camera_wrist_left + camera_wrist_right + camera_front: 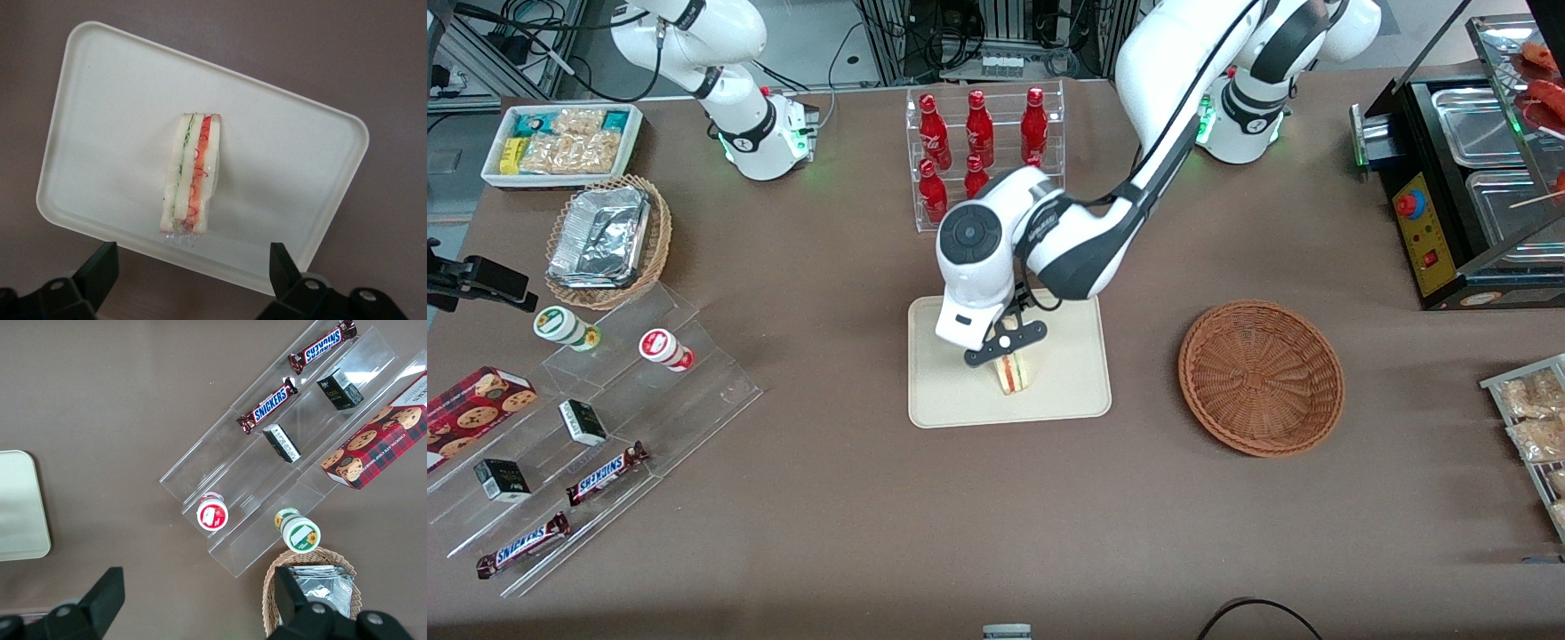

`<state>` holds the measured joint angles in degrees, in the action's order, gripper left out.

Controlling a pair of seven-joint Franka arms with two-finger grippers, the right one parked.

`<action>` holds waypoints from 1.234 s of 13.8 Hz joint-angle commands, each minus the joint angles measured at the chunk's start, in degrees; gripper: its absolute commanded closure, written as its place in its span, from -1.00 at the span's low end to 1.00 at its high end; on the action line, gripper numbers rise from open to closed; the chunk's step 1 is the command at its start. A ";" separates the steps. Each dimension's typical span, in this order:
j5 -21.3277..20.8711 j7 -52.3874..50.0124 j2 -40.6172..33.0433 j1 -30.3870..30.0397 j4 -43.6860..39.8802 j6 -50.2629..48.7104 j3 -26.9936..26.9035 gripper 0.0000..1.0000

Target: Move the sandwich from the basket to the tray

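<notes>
Black two-finger gripper (1009, 357) on the left arm is hanging high above the small triangle sandwich (1012, 373) made of pale white bread. Its fingers (100, 270) are spread wide apart and are not touching anything. The sandwich (191, 177) is sitting between them but lower down, standing on the flat cream plastic tray (1063, 391) with round corners. It is sitting near the middle of the tray (280, 167), a bit nearer the front camera. Red and green stripes are showing along its cut edge.

The round reddish-brown woven wicker basket (1261, 377) is lying on the brown table (854, 498), well apart from the tray, toward the working arm's end. Nothing is lying inside it.

Farther from the front camera than the tray, a clear rack of red bottles (980, 147) is standing. Toward the parked arm's end, a lighter tan wicker basket with a foil container (607, 236) is sitting near clear plastic steps holding Snickers bars (605, 473).
</notes>
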<state>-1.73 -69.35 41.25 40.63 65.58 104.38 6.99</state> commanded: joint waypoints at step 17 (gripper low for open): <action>0.58 53.49 -33.40 -30.50 30.11 -13.14 -0.48 -1.00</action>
<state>-1.25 -20.02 14.19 12.17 89.09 90.22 5.95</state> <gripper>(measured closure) 0.000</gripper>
